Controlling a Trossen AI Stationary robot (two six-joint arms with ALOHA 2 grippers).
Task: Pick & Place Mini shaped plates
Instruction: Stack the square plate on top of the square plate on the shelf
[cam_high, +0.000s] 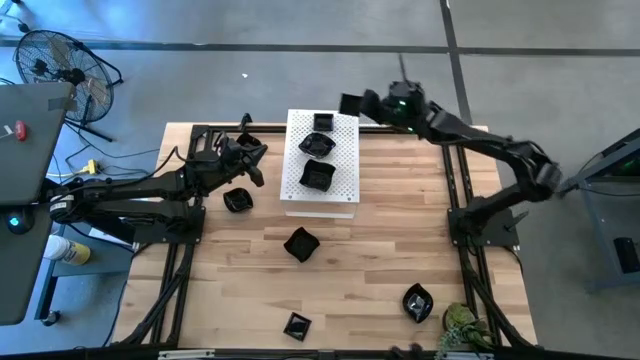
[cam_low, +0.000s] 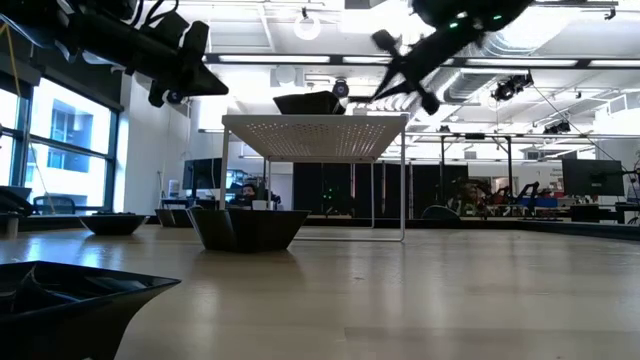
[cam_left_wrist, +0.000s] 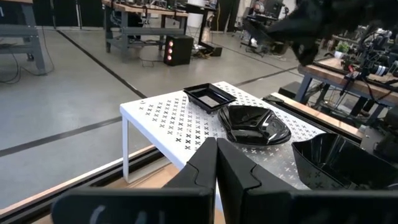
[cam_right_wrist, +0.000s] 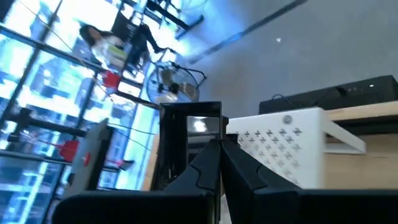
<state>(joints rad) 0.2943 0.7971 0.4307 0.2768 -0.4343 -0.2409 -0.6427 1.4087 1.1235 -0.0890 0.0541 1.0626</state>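
A white perforated board (cam_high: 345, 190) stands on legs on the wooden table and carries three glossy black mini plates (cam_high: 318, 145), also seen in the left wrist view (cam_left_wrist: 255, 123). My right gripper (cam_high: 362, 103) is shut on a square black plate (cam_high: 350, 103) in the air by the board's far right corner. My left gripper (cam_high: 258, 165) is shut and empty, held above the table just left of the board. Its fingers (cam_left_wrist: 216, 168) point at the board. My right gripper pinches the square plate by its rim (cam_right_wrist: 208, 144) between its two fingers. The plate (cam_right_wrist: 189, 140) is lifted clear of the board and table. It stands tilted up on edge, its hollow side facing the wrist camera.
More black plates lie on the table: one left of the board (cam_high: 237, 200), one near the middle (cam_high: 300, 243), one at the near edge (cam_high: 296, 325), one near the right (cam_high: 417, 302). A green plant (cam_high: 462, 325) sits at the near right corner. A fan (cam_high: 60, 65) stands beyond the table.
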